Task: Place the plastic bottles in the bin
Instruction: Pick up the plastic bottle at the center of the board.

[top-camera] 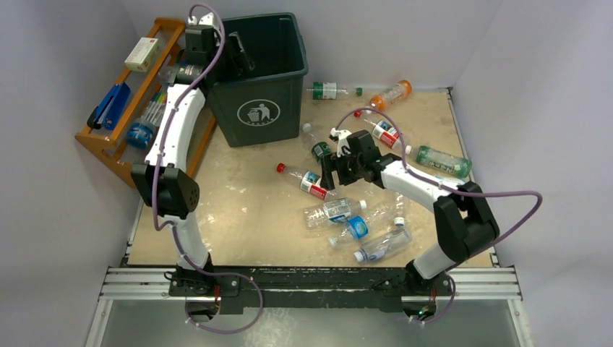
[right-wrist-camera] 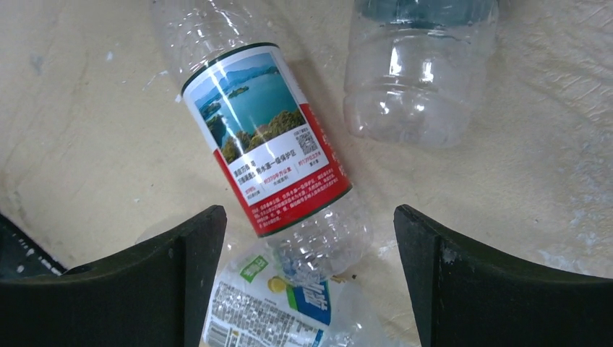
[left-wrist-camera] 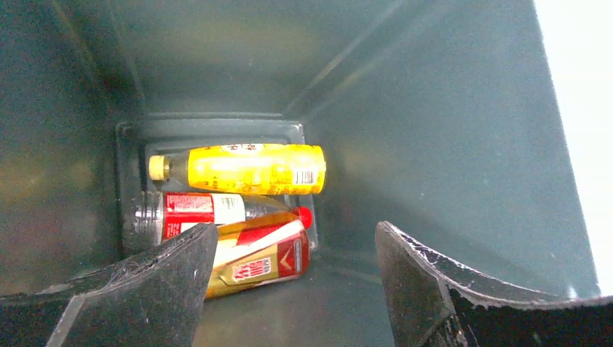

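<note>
The dark green bin (top-camera: 264, 87) stands at the back left of the table. My left gripper (top-camera: 242, 59) is open and empty above its opening. In the left wrist view (left-wrist-camera: 296, 238) it looks down on a yellow bottle (left-wrist-camera: 246, 168), a red-labelled bottle (left-wrist-camera: 202, 210) and an amber bottle (left-wrist-camera: 256, 260) on the bin floor. My right gripper (top-camera: 327, 173) is open and empty just above a clear red-labelled bottle (top-camera: 307, 181), which shows between the jaws in the right wrist view (right-wrist-camera: 271, 144). Several more bottles lie on the table, among them a blue-labelled one (top-camera: 334, 211) and an orange one (top-camera: 392, 94).
An orange wooden rack (top-camera: 134, 87) with boxes and markers stands left of the bin. A green-capped bottle (top-camera: 329, 90) lies by the back wall. A green bottle (top-camera: 441, 159) lies at the right. A second clear bottle (right-wrist-camera: 419, 72) lies beside the red-labelled one.
</note>
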Controlling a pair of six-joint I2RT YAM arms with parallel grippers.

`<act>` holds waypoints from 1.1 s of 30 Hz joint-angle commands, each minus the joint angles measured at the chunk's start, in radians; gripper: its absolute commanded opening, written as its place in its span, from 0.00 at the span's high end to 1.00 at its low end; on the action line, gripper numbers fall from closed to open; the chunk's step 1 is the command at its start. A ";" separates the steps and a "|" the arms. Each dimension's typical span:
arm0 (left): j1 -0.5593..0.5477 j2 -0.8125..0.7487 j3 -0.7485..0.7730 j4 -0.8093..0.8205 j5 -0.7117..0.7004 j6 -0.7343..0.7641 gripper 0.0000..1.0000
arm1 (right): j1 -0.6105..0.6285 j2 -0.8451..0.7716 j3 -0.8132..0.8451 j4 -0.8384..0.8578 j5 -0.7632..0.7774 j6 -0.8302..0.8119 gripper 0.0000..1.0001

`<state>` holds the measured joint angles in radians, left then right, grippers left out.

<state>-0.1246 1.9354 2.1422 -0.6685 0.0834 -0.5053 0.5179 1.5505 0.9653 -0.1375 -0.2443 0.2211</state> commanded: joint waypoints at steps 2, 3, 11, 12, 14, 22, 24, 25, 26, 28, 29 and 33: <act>0.006 -0.148 -0.017 0.041 0.028 -0.020 0.20 | 0.043 0.039 0.059 -0.006 0.090 -0.028 0.11; 0.006 -0.167 -0.028 0.042 0.031 -0.024 0.20 | 0.050 0.047 0.060 -0.004 0.089 -0.030 0.11; 0.006 -0.317 -0.121 0.035 0.086 -0.065 0.19 | 0.105 0.106 0.056 0.014 0.090 -0.032 0.10; 0.006 -0.339 -0.144 0.036 0.089 -0.071 0.18 | 0.109 0.113 0.055 0.016 0.091 -0.032 0.10; 0.006 -0.393 -0.204 0.048 0.103 -0.083 0.18 | 0.115 0.127 0.052 0.020 0.095 -0.030 0.10; 0.005 -0.613 -0.516 0.147 0.191 -0.160 0.17 | 0.131 0.169 0.067 0.024 0.074 -0.030 0.23; 0.005 -0.656 -0.582 0.161 0.203 -0.166 0.17 | 0.135 0.183 0.079 0.019 0.073 -0.032 0.32; 0.005 -0.673 -0.613 0.162 0.203 -0.166 0.17 | 0.135 0.186 0.084 0.016 0.073 -0.032 0.36; 0.005 -0.690 -0.640 0.160 0.201 -0.163 0.16 | 0.136 0.185 0.089 0.013 0.073 -0.031 0.41; 0.005 -0.716 -0.682 0.151 0.198 -0.156 0.16 | 0.138 0.170 0.094 0.007 0.073 -0.027 0.46; 0.005 -0.728 -0.700 0.148 0.197 -0.152 0.16 | 0.140 0.157 0.097 0.004 0.073 -0.025 0.50; 0.005 -0.764 -0.760 0.144 0.204 -0.146 0.16 | 0.139 0.086 0.116 -0.025 0.078 -0.020 0.56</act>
<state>-0.1246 1.2312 1.4254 -0.5678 0.2626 -0.6472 0.6525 1.7302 1.0286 -0.1352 -0.1719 0.1989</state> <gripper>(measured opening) 0.838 0.630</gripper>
